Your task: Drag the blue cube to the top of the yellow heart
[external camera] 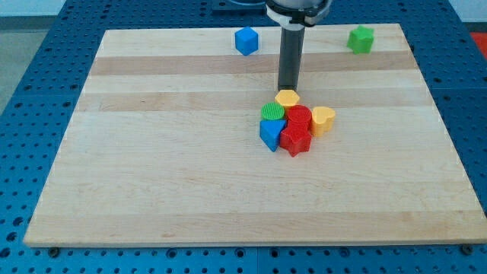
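Observation:
The blue cube [246,40] sits near the board's top edge, left of centre. The yellow heart [323,119] lies at the right end of a tight cluster of blocks in the middle of the board. My tip [287,89] is at the top of that cluster, right behind a yellow hexagon-like block [287,97] and seemingly touching it. The tip is well below and to the right of the blue cube, and up and left of the yellow heart.
The cluster also holds a green rounded block [272,112], a red cylinder [299,117], a red star-like block [295,140] and a second blue block [270,135]. A green block [361,39] sits at the top right. The wooden board [152,175] lies on a blue perforated table.

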You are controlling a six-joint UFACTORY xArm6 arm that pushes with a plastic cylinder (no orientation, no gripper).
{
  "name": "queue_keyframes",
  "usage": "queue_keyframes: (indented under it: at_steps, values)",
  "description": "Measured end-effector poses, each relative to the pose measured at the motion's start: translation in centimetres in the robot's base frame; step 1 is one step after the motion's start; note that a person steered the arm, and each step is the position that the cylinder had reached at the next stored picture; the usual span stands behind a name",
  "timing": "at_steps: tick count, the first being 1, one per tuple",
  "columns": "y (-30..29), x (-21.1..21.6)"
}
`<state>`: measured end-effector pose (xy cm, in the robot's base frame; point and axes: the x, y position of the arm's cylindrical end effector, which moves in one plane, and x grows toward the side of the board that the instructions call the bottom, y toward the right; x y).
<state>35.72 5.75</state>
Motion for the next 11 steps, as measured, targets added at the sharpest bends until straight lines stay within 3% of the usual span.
queue_keyframes:
  at_steps: [1,3,4,6,7,9,11]
  values:
    - [-1.8,-1.8]
    - [-12.2,-2.9]
    - [-15.3,-6.3]
    - [-13.8,-13.8]
    - [-10.5,-15.1]
    - [-5.6,-13.7]
    - [-5.4,-12.5]
